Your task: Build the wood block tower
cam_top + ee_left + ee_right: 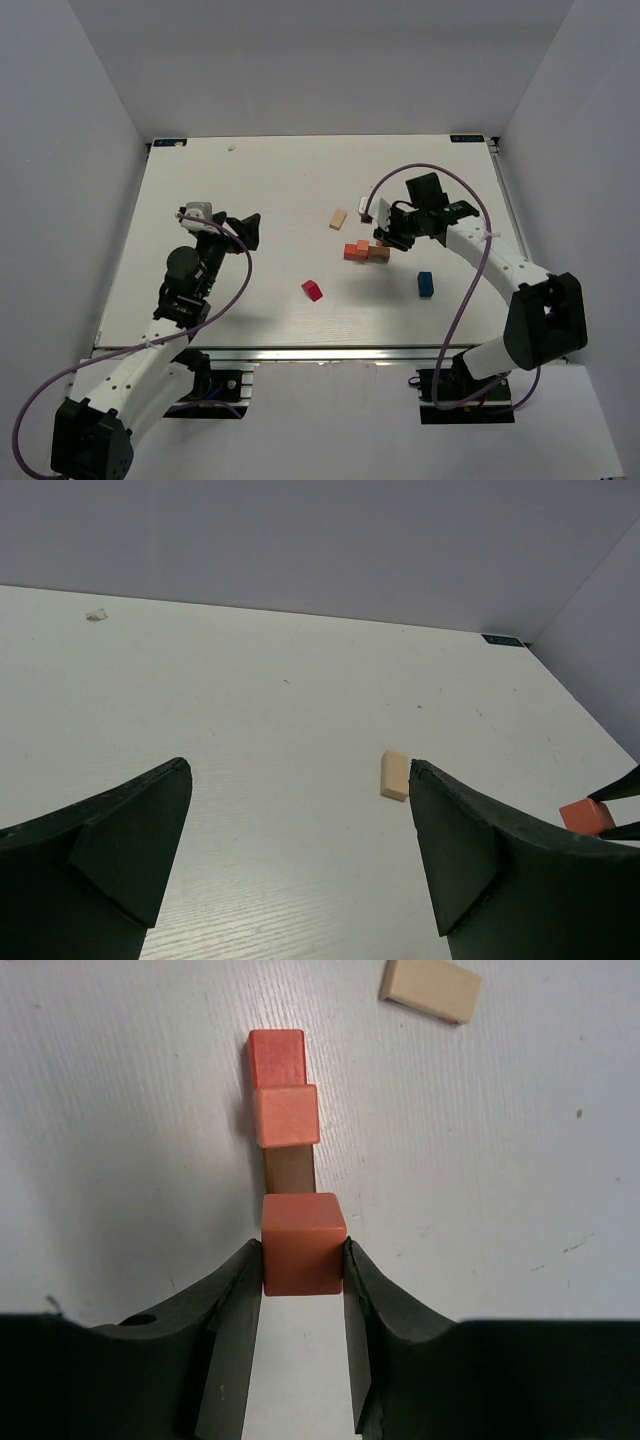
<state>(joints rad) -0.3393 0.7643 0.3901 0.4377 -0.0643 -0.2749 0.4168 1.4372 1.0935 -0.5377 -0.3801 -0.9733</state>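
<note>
My right gripper (303, 1255) is shut on an orange-red cube (303, 1243), over the near end of a brown bar (290, 1170). I cannot tell whether the cube rests on the bar. Past it in a row lie a salmon cube (286, 1115) and a red cube (277, 1057). In the top view this row (362, 251) lies mid-table under the right gripper (382, 238). A tan block (338, 218) lies loose behind the row. My left gripper (298, 770) is open and empty, hovering left of the blocks, also in the top view (245, 228).
A magenta-red block (313, 290) and a blue block (425, 284) lie loose nearer the front. The tan block (395, 775) shows just beside my left gripper's right finger, and the held cube (586, 816) at that view's right edge. Grey walls surround the table.
</note>
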